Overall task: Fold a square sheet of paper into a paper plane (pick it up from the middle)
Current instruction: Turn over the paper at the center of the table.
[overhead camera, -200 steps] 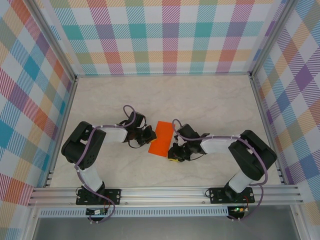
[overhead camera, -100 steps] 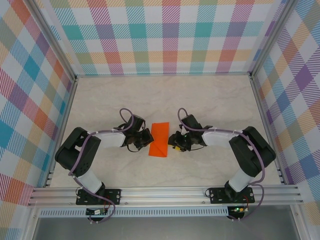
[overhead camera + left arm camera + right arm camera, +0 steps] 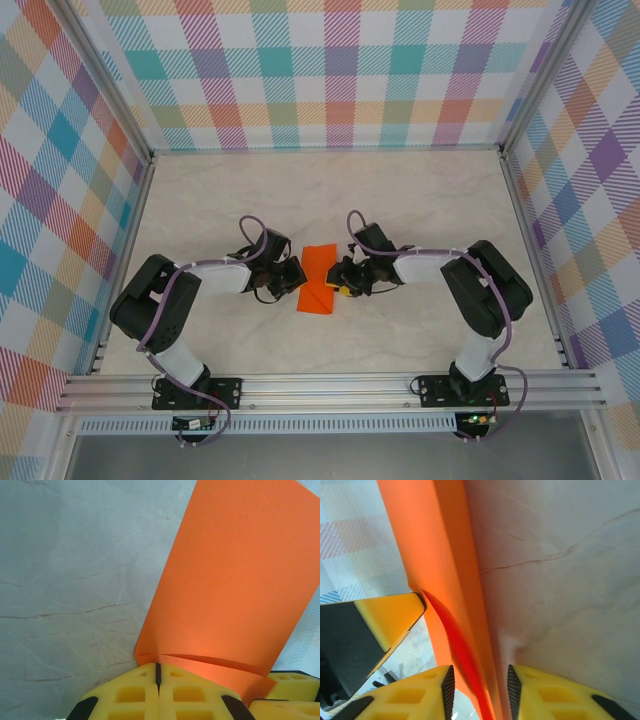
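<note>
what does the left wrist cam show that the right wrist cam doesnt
Left wrist view: the orange paper face-on, broad and flat, with a curved crease just ahead of the left gripper, whose fingers are shut at the paper's near edge.
Right wrist view: the paper edge-on, as a narrow strip between the fingers of the right gripper, which stand apart.
Both: the orange paper, the marbled table and yellow finger pads of the left gripper.

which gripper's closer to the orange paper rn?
Right, marginally. Right gripper straddles the right edge of the paper, with the sheet between its open fingers. Left gripper is shut, its tips butted against the left edge.
</note>
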